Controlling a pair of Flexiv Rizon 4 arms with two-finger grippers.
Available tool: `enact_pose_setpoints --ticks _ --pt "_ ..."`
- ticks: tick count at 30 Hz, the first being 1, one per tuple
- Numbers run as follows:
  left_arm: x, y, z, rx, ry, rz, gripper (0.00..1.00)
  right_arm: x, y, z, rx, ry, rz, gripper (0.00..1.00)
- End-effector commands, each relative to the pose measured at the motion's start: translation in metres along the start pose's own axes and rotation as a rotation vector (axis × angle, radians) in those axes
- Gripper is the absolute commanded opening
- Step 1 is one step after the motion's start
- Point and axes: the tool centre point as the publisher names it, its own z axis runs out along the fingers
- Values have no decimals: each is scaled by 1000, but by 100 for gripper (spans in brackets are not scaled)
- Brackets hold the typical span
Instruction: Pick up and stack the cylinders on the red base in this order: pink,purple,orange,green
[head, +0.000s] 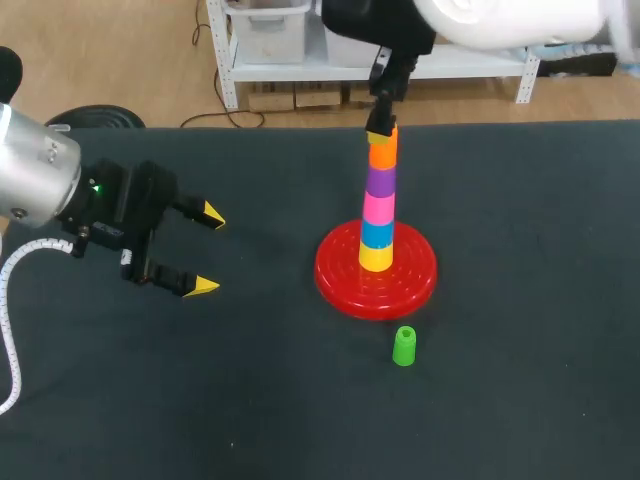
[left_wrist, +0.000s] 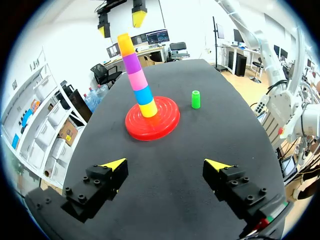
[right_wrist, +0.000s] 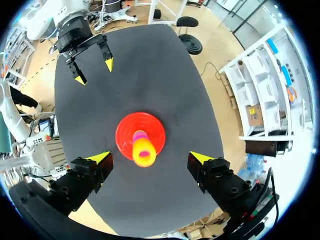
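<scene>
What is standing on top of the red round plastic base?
Five plastic cylinders stand stacked there, bottom to top: yellow cylinder, blue cylinder, pink cylinder, purple cylinder, orange cylinder. The red round plastic base is covered at its middle, so any peg there cannot be seen.

The left arm (head: 30, 175), at nine o'clock, is brushed silver with a white ribbed cable (head: 8, 310) and a green light (head: 97, 187). The right arm (head: 510, 20), at one o'clock, is glossy white. The left gripper (left_wrist: 166, 164) and the right gripper (right_wrist: 150, 157) are black, screw-studded blocks with yellow wedge tips (left_wrist: 114, 164).
</scene>
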Motion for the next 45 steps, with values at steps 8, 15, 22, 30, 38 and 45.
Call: enact_pose_setpoints --ticks 8,15,22,30,38,45 --pt "1 1 0 1 -2 2 100 53 57 -10 120 -39 69 100" --pt "1 1 0 1 -2 2 100 59 84 11 102 -52 76 100" --pt "1 1 0 1 -2 2 100 63 98 52 4 -54 91 100" --pt "1 1 0 1 -2 2 100 67 107 82 -84 -60 100 100" --pt "1 1 0 1 -2 2 100 68 113 104 -141 -27 108 100" --pt "1 1 0 1 -2 2 100 66 123 129 -190 38 99 100"
